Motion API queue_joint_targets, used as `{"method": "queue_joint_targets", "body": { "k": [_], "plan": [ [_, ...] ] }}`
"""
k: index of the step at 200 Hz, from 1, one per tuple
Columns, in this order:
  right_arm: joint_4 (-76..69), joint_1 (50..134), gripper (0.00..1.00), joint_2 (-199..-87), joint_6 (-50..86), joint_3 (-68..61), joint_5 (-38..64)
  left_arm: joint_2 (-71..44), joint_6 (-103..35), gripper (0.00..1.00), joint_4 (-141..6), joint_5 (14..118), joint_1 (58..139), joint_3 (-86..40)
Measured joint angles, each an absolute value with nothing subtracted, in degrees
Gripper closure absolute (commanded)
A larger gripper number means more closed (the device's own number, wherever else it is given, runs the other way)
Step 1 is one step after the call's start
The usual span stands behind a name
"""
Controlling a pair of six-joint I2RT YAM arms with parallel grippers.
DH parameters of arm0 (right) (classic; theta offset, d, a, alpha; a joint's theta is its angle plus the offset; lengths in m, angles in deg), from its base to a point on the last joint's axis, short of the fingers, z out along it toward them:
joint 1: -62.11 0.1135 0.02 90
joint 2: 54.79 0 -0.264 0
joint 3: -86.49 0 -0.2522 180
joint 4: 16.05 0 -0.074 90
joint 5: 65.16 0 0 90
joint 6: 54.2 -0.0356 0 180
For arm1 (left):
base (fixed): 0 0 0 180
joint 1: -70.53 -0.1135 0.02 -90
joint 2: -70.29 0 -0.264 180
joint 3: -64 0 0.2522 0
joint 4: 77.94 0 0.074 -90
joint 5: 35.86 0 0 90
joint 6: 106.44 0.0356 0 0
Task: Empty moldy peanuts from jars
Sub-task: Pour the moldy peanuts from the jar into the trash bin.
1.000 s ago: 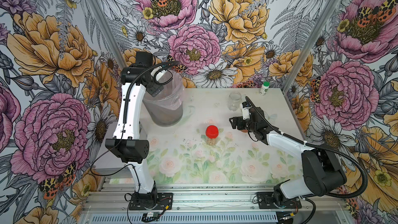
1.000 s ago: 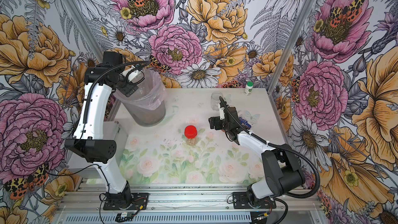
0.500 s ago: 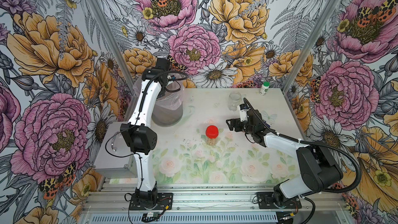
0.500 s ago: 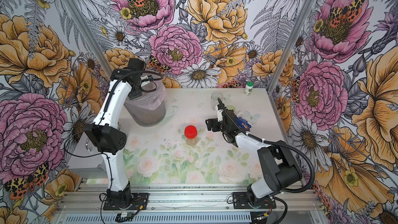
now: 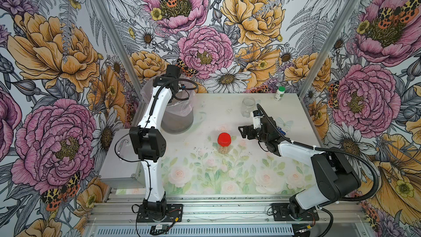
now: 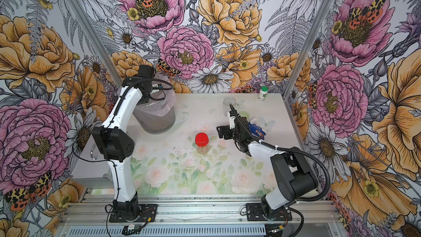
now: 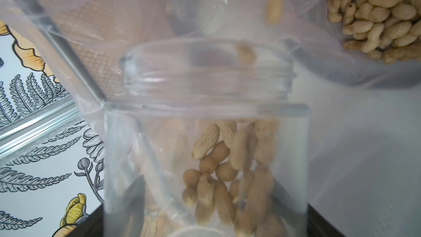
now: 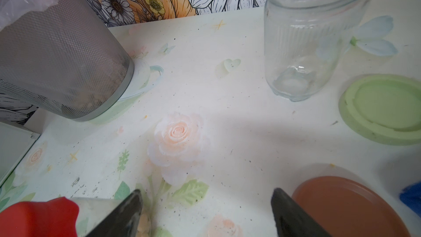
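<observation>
While the left arm (image 5: 156,106) bends over the bin (image 5: 180,119) at the far left of the table (image 5: 205,178), its wrist sits above the bin mouth. The left gripper is hidden in both top views. Red jar (image 5: 224,143) stands upright mid-table, lid on, peanuts (image 5: 223,150) showing through the glass. Right gripper (image 5: 241,132) hovers just beside it, jaws apart, nothing between them. Empty jar (image 5: 248,107) is upright behind that gripper, and the bottle (image 5: 279,93) is at the far edge by the wall.

In a top view the green lid (image 6: 245,114) lies flat by the right wrist, with a blue item (image 6: 257,129) near it. Red jar (image 6: 201,142) and bin (image 6: 157,121) are well apart.

Left wrist: left gripper (image 7: 206,224) is clamped on the held jar (image 7: 205,115), which has no lid, with dark fingers (image 7: 94,222) at both sides of the glass. The jar mouth points into the liner (image 7: 159,7). Peanuts (image 7: 227,178) in shells lie inside the held jar. One blurred peanut is beyond the mouth, and a heap lies in the bin bottom.

Right wrist: fingers (image 8: 127,213) are apart with bare table (image 8: 227,121) between them. Red jar (image 8: 38,217) is just outside one finger; contact cannot be told. Brown lid (image 8: 348,206) lies flat just outside the opposite finger. Green lid (image 8: 385,110) is flat farther on, near the upright empty jar (image 8: 303,42). Mesh bin (image 8: 57,64) stands across the table.
</observation>
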State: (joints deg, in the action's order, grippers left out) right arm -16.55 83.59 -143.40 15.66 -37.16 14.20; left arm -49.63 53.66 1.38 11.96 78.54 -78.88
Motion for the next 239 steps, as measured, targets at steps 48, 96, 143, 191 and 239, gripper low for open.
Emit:
{"method": "queue_joint_targets", "body": {
  "k": [48, 96, 143, 191, 239],
  "plan": [
    [-17.00, 83.59, 0.11, -143.97, 15.68, -37.18, 14.27, -50.22, 54.76, 0.68, 0.38, 11.75, 80.18, -80.49],
    [-17.81, 83.67, 0.12, -144.19, 15.64, -37.16, 14.27, -50.20, 54.41, 0.68, 0.53, 11.66, 84.38, -82.16],
    [-17.99, 83.96, 0.12, -144.21, 15.66, -37.09, 14.05, -49.30, 53.38, 0.69, 2.43, 11.53, 84.62, -82.57],
    [-18.78, 84.61, 0.12, -144.41, 15.64, -36.79, 14.01, -46.66, 53.14, 0.69, 3.50, 11.90, 84.82, -81.15],
    [-19.08, 85.18, 0.12, -144.56, 15.64, -36.42, 14.01, -42.62, 50.30, 0.69, 5.27, 12.79, 82.35, -74.77]
  ]
}}
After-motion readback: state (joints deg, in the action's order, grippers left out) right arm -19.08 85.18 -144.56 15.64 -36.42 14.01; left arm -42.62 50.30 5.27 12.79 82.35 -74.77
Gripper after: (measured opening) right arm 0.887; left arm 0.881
